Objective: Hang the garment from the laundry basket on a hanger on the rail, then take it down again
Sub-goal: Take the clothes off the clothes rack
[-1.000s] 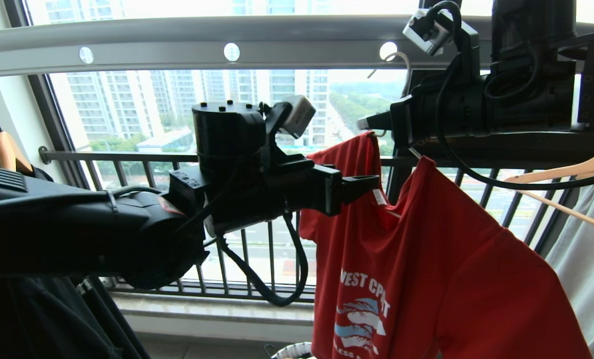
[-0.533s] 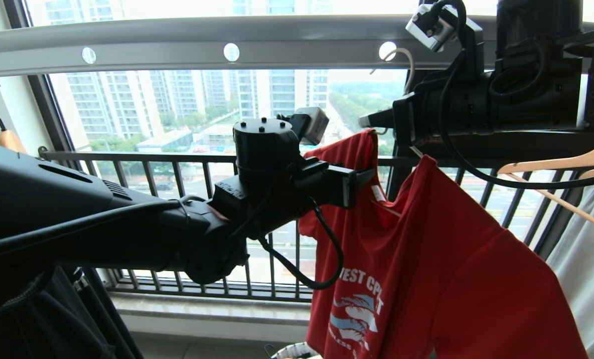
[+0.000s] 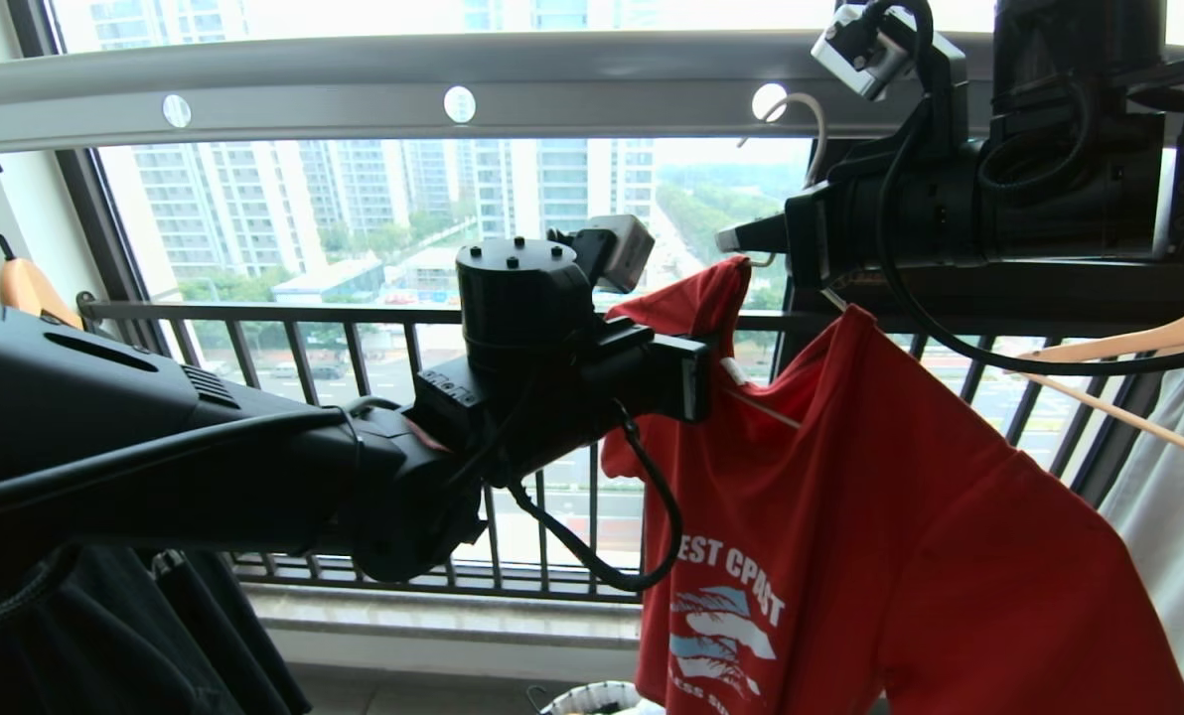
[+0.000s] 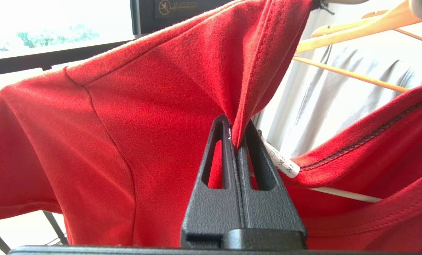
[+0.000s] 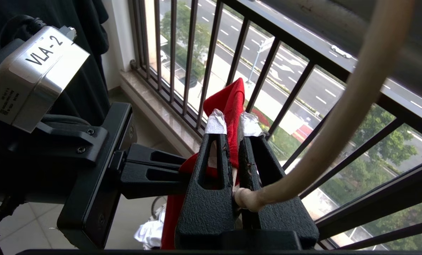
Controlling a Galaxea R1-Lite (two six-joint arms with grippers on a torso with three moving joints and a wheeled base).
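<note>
Garment (image 3: 880, 516) hangs on hanger (image 3: 809, 124) under rail (image 3: 354, 94). Left gripper (image 4: 236, 141) clenched on collar fold. Right gripper (image 5: 234, 124) clamped on hanger neck.

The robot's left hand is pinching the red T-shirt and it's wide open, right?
Not quite. The left gripper is pinching the red T-shirt, but it is shut, not wide open. The left wrist view shows its two black fingers pressed together on a fold of the red cloth.
</note>
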